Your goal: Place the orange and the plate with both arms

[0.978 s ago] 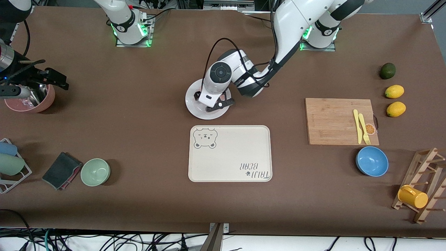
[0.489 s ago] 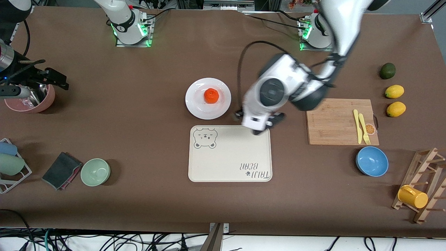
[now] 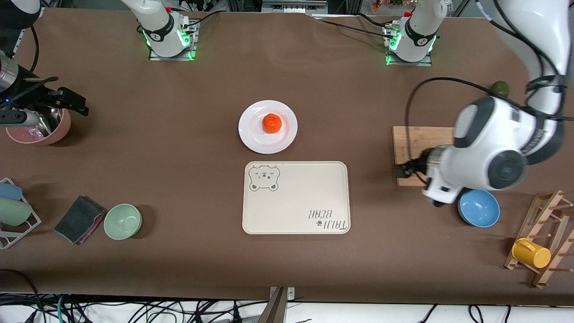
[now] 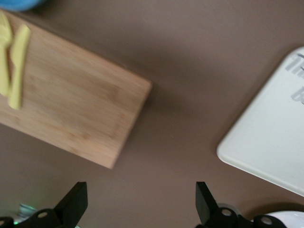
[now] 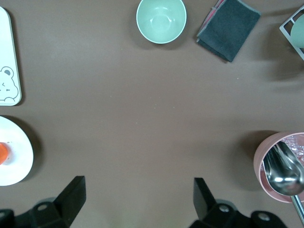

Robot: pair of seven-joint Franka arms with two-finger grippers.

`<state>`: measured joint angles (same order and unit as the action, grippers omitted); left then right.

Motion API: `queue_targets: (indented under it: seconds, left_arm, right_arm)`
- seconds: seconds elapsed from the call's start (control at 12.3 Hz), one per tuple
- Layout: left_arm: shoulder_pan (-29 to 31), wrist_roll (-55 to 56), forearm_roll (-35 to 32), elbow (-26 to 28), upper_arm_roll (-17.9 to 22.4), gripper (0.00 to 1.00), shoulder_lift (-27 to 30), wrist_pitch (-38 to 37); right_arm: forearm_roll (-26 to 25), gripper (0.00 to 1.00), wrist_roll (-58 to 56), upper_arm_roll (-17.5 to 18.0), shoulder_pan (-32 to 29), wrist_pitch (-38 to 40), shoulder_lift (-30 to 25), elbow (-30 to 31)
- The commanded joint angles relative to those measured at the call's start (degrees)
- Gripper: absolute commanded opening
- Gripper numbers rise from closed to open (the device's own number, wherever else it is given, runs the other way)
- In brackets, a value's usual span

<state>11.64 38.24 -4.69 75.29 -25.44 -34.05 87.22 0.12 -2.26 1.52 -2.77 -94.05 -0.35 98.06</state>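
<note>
Resting on the white plate (image 3: 267, 127), the orange (image 3: 271, 123) sits a little off the plate's middle, toward the left arm's end. The plate lies flat on the brown surface (image 3: 188, 148), midway between the two arm bases and just farther from the front camera than the cream bear-print tray (image 3: 296, 197), with a narrow strip of surface between them.

The left gripper (image 4: 141, 202) hangs in the air over the edge of the wooden cutting board (image 3: 415, 143) and the bare surface beside it, toward the left arm's end; its fingers (image 4: 76, 202) are spread wide and hold nothing. A yellow knife and fork (image 4: 12, 59) lie on the board, and a blue bowl (image 3: 480, 208) sits just nearer the front camera than the board.

The right gripper (image 5: 137, 202) waits up over the surface at the right arm's end, fingers (image 5: 73, 194) spread wide and empty, near a pink bowl (image 3: 38, 128) holding a metal spoon. A green bowl (image 3: 123, 221) and a dark folded cloth (image 3: 80, 219) lie nearer the front camera.
</note>
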Motion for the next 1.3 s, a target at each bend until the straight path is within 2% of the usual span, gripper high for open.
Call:
queue_targets:
  seconds: [0.0,0.24,0.33,0.49,0.57,0.65,0.73,0.9,1.06,1.22]
  left_arm:
    - [5.83,-10.69,-1.99,0.91,-0.93,1.0,1.0,-0.64]
    - [11.11,-19.84,-1.9,0.99,-0.93,1.0,2.84,-0.56]
    - [10.87,-26.23,-1.72,1.86,0.9,1.0,5.8,-0.56]
    - [1.34,-34.52,0.11,5.98,14.9,1.0,12.38,-0.12]
    - [-2.54,-37.16,3.17,7.31,20.63,1.0,15.12,-0.03]
    - [-7.28,-38.84,4.59,8.45,25.48,1.0,17.85,-0.12]
    - [-10.37,-39.56,4.78,9.42,27.7,1.0,20.92,-0.38]
    - [-10.76,-42.72,4.96,9.17,27.55,1.0,23.41,-0.47]
    - [-10.76,-42.9,5.93,10.22,26.41,1.0,23.41,-0.56]
    - [-10.15,-42.98,6.45,9.79,26.32,1.0,23.23,-0.29]
  right_arm:
    - [0.85,1.0,0.68,0.24,-0.22,1.15,0.26,-1.29]
    - [0.85,1.0,0.68,0.24,-0.22,1.24,0.35,-1.29]
    - [0.85,1.0,0.77,0.24,-0.22,1.24,0.26,-1.29]
    - [0.85,1.0,0.51,0.59,-0.13,1.24,0.18,-1.29]
    - [0.67,1.0,0.42,1.63,-0.13,1.24,0.26,-1.29]
    - [0.67,1.0,0.42,2.34,-0.13,1.24,0.61,-1.21]
    - [0.76,1.0,0.5,3.56,0.82,1.41,2.44,-1.12]
    - [1.63,1.0,0.86,4.72,4.59,2.38,5.26,-0.68]
    - [8.28,1.0,0.86,4.72,6.36,2.38,8.59,-0.42]
    - [17.85,1.0,0.77,4.72,6.46,3.17,13.42,0.72]
